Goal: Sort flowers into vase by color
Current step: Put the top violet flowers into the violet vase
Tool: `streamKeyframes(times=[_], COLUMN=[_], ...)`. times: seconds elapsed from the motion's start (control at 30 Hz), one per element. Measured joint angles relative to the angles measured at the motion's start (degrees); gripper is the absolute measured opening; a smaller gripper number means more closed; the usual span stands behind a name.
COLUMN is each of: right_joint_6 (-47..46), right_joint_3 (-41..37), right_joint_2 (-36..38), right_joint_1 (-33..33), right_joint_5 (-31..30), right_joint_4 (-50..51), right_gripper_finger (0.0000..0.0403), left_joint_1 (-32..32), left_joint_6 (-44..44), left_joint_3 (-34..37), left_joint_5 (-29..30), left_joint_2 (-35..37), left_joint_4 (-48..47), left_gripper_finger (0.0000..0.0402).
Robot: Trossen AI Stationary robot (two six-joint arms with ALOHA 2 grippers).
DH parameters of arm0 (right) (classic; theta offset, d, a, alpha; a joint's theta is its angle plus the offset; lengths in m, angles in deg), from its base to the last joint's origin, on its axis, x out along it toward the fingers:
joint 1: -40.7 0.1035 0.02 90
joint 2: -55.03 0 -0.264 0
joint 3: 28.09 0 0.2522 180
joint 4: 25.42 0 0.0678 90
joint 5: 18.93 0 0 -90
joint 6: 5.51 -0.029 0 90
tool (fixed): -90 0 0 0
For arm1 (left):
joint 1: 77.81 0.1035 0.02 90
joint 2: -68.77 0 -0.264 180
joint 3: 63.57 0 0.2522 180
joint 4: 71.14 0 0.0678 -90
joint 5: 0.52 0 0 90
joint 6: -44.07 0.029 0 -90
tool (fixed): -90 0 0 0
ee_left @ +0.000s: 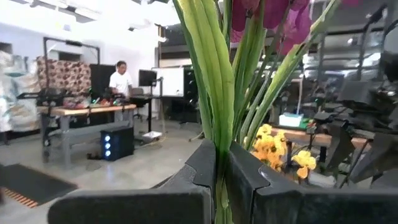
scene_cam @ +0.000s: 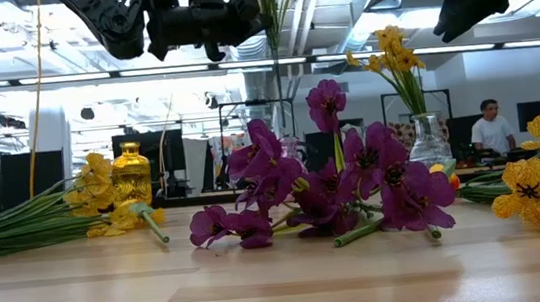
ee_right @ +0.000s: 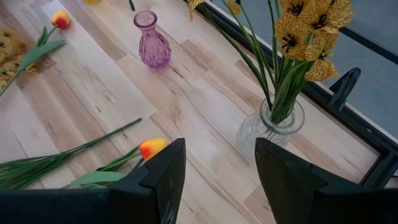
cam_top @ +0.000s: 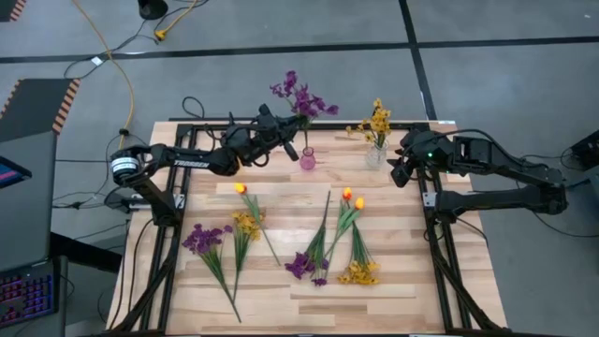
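Left gripper (cam_top: 292,126) clamped on a purple sprig's stems (ee_left: 219,118), held above the far side of the table (cam_top: 393,285); blossoms (cam_top: 301,95) point away past the far edge, stem ends hang down toward the pink vase (cam_top: 307,159); vase sits just below and slightly nearer than the gripper, so stem axis looks roughly upright over the neck but whether the tips are already inside I cannot tell; next move likely hinges on lining stems with that narrow mouth. Right gripper (cam_top: 401,170) fingers spread, nothing held, hovering beside the clear vase (ee_right: 272,129) that holds yellow flowers (ee_right: 314,28). Loose flowers on the table: purple sprig (cam_top: 205,240), yellow sprig (cam_top: 247,225), orange buds (cam_top: 352,198), purple cluster (cam_top: 301,266), yellow cluster (cam_top: 359,273); the right-hand ones lie nearer the right arm.
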Motion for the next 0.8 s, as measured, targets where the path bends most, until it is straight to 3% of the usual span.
streamKeyframes(times=[0.27,0.8], right_joint_6=[0.0,0.07], right_joint_3=[0.0,0.0], right_joint_2=[0.0,0.0], right_joint_1=[0.01,0.01], right_joint_5=[0.37,0.36], right_joint_4=[0.08,0.09], right_gripper_finger=[0.0218,0.0218], left_joint_1=[0.28,0.26], left_joint_6=[1.35,1.13], left_joint_3=[-0.02,-0.02], left_joint_5=[0.29,0.45], left_joint_2=[-5.16,-5.27], left_joint_4=[6.25,1.07], left_gripper_finger=[0.0005,0.0013])
